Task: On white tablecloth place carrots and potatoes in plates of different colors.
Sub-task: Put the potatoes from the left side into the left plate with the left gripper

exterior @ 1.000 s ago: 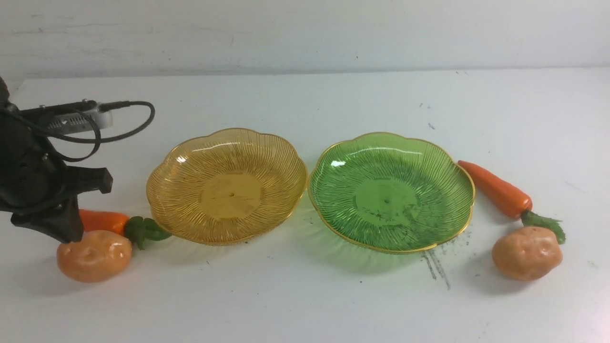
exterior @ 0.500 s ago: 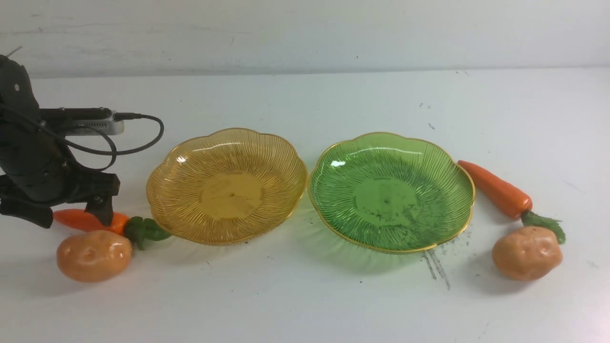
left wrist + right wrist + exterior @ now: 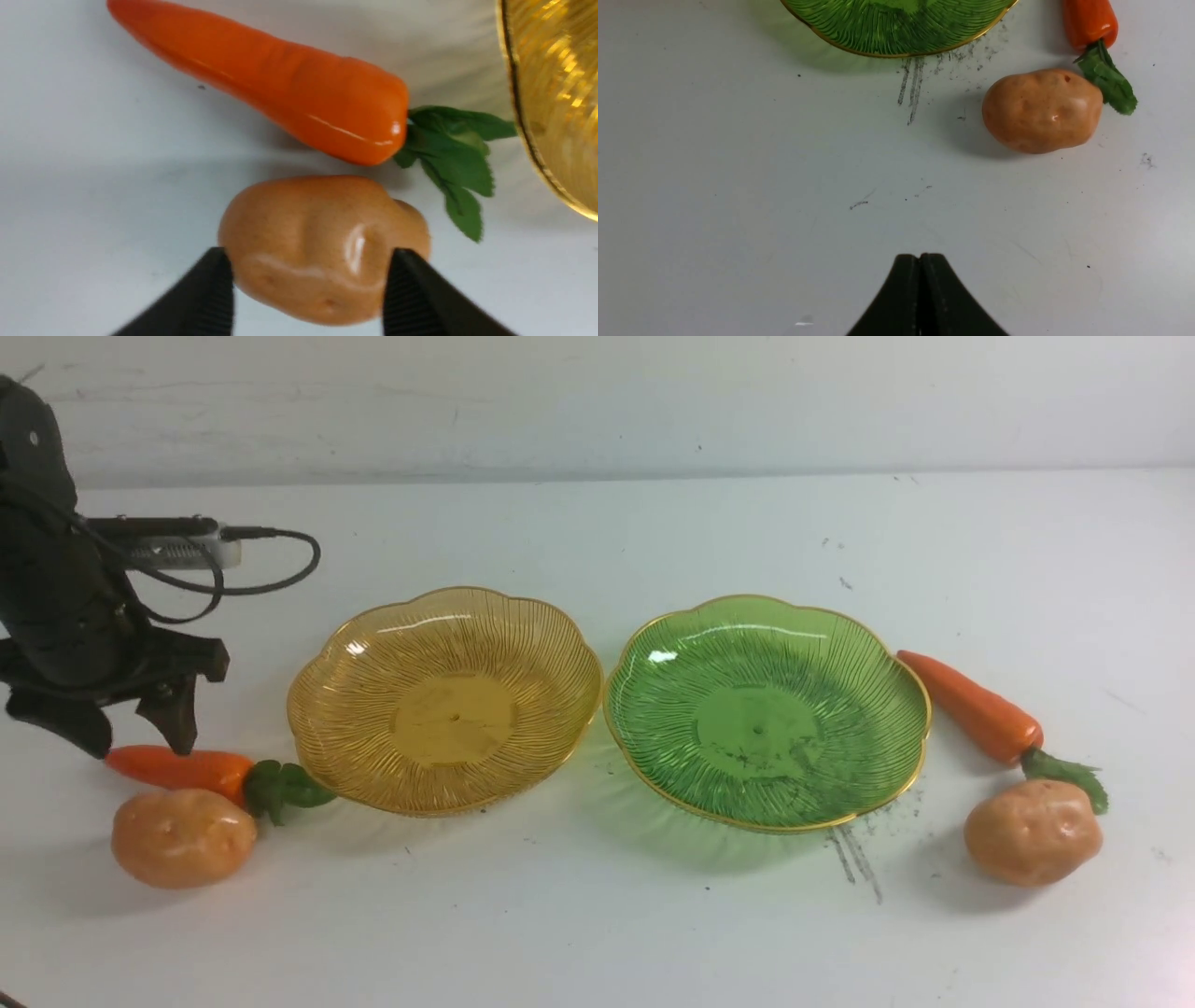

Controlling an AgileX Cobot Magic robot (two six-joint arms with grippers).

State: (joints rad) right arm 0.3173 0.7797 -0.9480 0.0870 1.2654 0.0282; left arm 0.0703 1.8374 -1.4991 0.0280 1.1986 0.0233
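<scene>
The left tool (image 3: 138, 745) is hovering spread over the carrot (image 3: 177, 770) and potato (image 3: 182, 837) lying on the white tablecloth (image 3: 597, 924) left of the amber plate (image 3: 373, 644); the right tool (image 3: 920, 261) is sitting pressed together.

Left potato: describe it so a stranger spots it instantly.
Find the yellow plate, left of the green plate. Beside its left rim lie a carrot and, nearer the camera, the potato. It is the lumpy tan oval, not long and orange.
</scene>
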